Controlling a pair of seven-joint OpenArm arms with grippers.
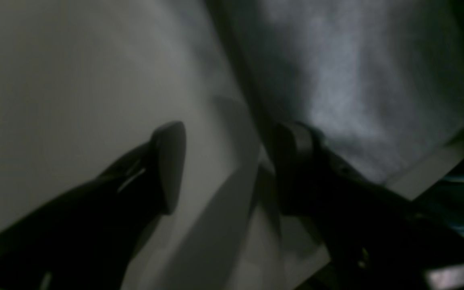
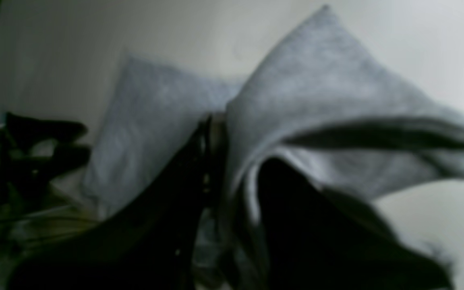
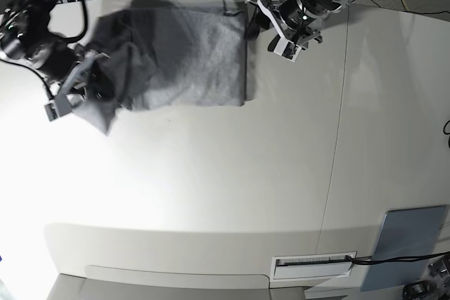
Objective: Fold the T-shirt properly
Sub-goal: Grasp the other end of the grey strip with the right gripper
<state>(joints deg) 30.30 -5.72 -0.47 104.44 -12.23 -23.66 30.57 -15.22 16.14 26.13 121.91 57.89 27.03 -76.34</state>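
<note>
1. grey cotton of the t-shirt (image 3: 190,54) is lying spread over the far left part of the white table (image 3: 232,173) in the base view, its plain side facing up; no letters or print are showing on it in any view.
2. its straight right edge is running down well left of the table's middle seam, and its left end is bunching up into a loose, lifted heap.
3. the right gripper (image 3: 79,81) is sitting at that heap on the base view's left, and the cloth is hanging off it in a point toward the table.
4. in the right wrist view the dark fingers (image 2: 296,217) are standing pinched on a thick fold of the t-shirt (image 2: 328,92), with the cloth draping over and around them; the picture is blurred.
5. the left gripper (image 3: 256,22) is hovering at the shirt's far right corner, just beside the edge.
6. in the left wrist view its two dark fingers (image 1: 169,161) are standing apart with bare table (image 1: 54,100) between them and nothing in their grasp; one finger is lying close against the edge of the t-shirt (image 1: 336,88).
7. something white on the left arm is showing, but it is too small to tell what it is or to read any writing on it.
</note>
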